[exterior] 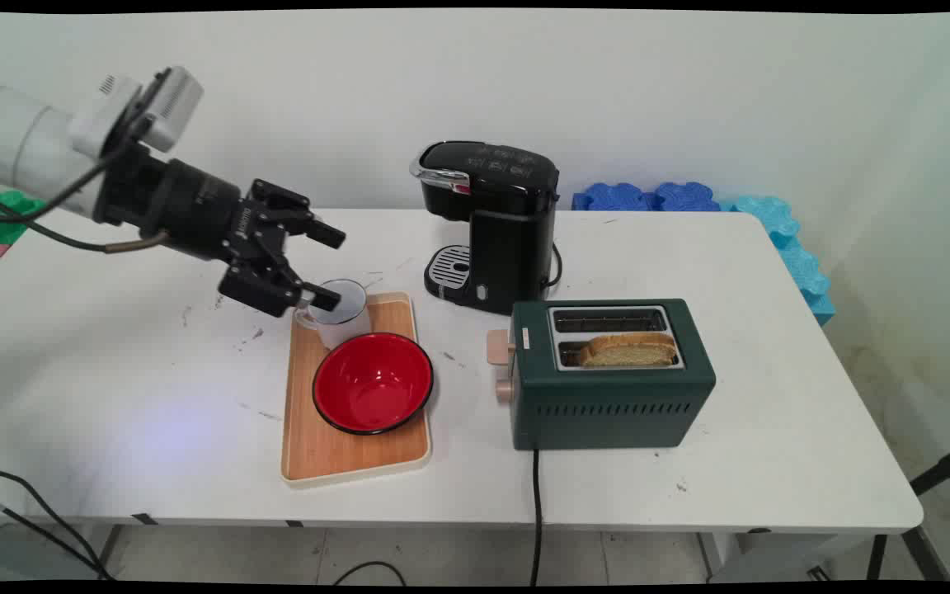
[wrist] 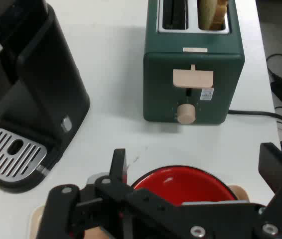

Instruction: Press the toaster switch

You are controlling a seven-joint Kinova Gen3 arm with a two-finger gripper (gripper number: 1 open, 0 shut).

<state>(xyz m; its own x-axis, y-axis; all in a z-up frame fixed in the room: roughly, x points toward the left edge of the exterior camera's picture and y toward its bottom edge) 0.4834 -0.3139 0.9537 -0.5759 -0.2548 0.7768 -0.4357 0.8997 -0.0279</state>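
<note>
Black pincer [exterior: 327, 268] spread wide over white mug [exterior: 341, 311] at tray's [exterior: 343, 458] far edge

Gripper [exterior: 328, 268] open, one finger over the rim of a white mug. Cup upright at far end of wooden tray [exterior: 310, 437], touching a red bowl [exterior: 372, 382] just nearer.

White worktop [exterior: 689, 247], scuffed, carrying wooden tray [exterior: 310, 450] at centre-left, black coffee machine [exterior: 496, 223] behind it, green toaster [exterior: 607, 396] to the right.
</note>
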